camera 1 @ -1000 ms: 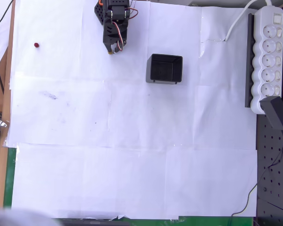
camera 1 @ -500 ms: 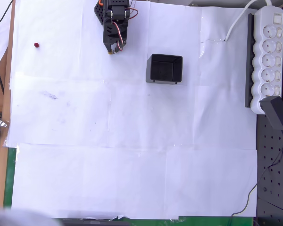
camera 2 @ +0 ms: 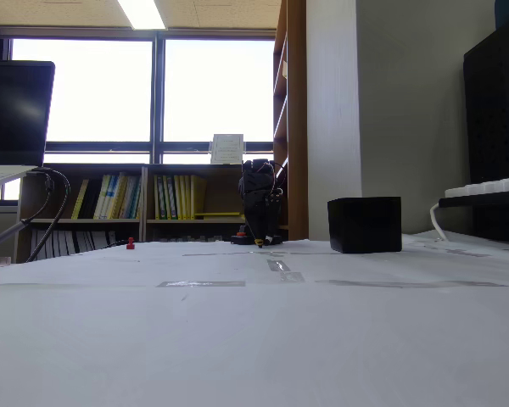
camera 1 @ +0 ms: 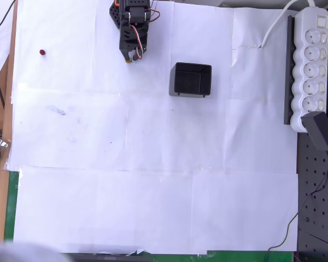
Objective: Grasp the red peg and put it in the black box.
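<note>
well apart: red peg [camera 1: 42, 52], black box [camera 1: 191, 79].

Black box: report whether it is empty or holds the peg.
Empty. In the overhead view the black box shows only a dark hollow, and the red peg lies on the white paper far to its left.

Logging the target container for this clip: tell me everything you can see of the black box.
The black box is a small, square, open-topped container of what looks like matte black plastic, with thick walls and a dark hollow with nothing visible inside. It stands upright on the white paper, right of the tool in the overhead view, touched by nothing else. The fixed view shows a plain solid side.
</note>
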Robot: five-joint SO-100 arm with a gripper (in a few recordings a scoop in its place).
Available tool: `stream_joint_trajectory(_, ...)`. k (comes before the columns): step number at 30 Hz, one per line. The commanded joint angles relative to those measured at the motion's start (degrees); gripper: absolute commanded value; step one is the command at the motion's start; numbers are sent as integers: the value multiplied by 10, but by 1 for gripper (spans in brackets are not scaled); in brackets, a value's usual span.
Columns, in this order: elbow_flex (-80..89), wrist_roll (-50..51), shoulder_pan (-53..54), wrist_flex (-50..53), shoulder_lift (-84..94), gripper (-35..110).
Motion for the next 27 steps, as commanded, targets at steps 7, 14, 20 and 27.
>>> stream_joint_trajectory(7, -46, -2, -7, 40, -52, 5)
stream_joint_trajectory(14, 76, 3, -19, 2, 53, 0)
stream_joint_trajectory(20, 263, 68, 47, -47, 245, 0)
stream_joint_trajectory(27, 375, -3, 208, -192, 382, 0)
